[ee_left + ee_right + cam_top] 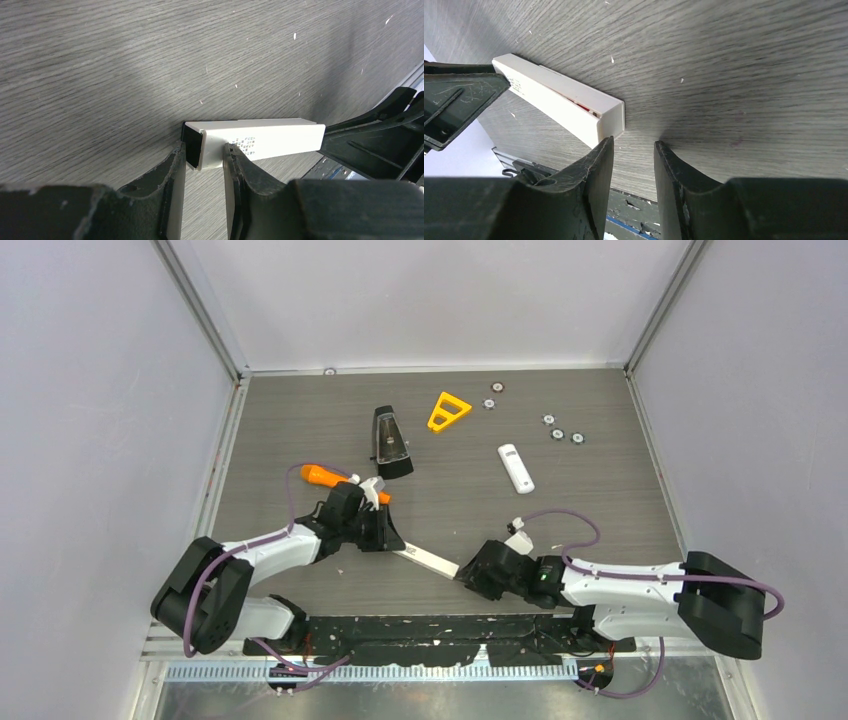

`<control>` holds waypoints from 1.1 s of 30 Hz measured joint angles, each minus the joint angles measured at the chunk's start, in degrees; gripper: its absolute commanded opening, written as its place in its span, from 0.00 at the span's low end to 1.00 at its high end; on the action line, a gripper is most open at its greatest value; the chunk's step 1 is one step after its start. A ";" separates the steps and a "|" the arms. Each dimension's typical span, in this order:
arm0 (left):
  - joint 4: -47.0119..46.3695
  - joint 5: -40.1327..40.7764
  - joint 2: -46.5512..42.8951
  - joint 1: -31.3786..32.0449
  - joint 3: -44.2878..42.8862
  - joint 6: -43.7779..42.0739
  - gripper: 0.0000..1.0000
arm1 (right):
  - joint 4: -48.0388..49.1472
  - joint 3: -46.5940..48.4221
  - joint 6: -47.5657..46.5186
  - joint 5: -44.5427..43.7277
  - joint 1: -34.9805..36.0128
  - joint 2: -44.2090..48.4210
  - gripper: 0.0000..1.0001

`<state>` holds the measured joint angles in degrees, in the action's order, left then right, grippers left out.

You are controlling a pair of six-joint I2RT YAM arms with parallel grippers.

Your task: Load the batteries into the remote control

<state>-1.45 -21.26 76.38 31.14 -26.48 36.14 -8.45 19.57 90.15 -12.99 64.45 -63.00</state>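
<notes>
A: What does the left claw (390,543) hold?

B: It pinches one end of the white remote (427,562). Its two fingers (176,167) are only a little way apart. The end of the white remote sits snug between them and touches both.

A: And the right claw (466,578)?

B: That one is at the other end of the same remote. Its fingers (599,162) are a bit apart, and only bare table (724,75) shows in the gap. It holds nothing. The tip of one finger is right by the remote's end corner. I cannot tell if it touches.

A: So where is the remote?

B: It is near the front of the table, between the two claws, and it reaches from one to the other. I cannot tell if it rests on the wood or hangs just above it.

A: Can you see the batteries?

B: From above they are too small for me to find. In the right claw's camera a red bit (581,106) shows in a crack along the remote's side. I cannot tell what it is.

A: What else is there?

B: A second white remote (515,468) lies farther back on the right, well apart from the claws. A yellow triangle (447,411) and a black wedge (391,443) are behind the left claw. Small silver discs (558,434) sit near the back right. An orange-handled tool (325,477) lies just beside the left arm.
</notes>
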 measured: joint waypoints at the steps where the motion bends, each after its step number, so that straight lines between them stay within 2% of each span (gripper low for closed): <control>1: 0.00 0.02 0.00 0.00 0.00 0.07 0.25 | 0.72 -0.02 -0.13 -0.04 0.00 -0.28 0.41; 9: 0.00 0.13 0.02 0.00 0.02 0.79 0.25 | 1.64 -0.09 -0.81 -0.66 0.00 -0.52 0.36; 14: -0.02 0.15 0.00 0.00 0.02 0.90 0.25 | 1.57 -0.09 -1.77 -0.85 0.00 1.16 0.28; 21: -0.17 0.15 0.17 0.00 0.02 0.96 0.25 | 1.22 -0.57 -3.06 -1.60 0.00 6.80 0.29; 25: -0.22 0.13 0.24 0.00 0.02 0.96 0.25 | 1.97 -0.57 -2.99 -2.01 0.00 7.52 0.37; 28: -0.26 0.13 0.24 0.00 0.02 0.98 0.25 | 2.25 -0.61 -2.75 -2.21 0.00 7.45 0.37; 33: -0.39 0.07 0.48 0.00 0.02 0.98 0.25 | 3.65 -0.59 -2.27 -2.32 0.00 3.74 0.29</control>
<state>-1.85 -21.19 76.86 31.14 -26.46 37.12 -4.80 18.98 87.88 -15.31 64.45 -59.27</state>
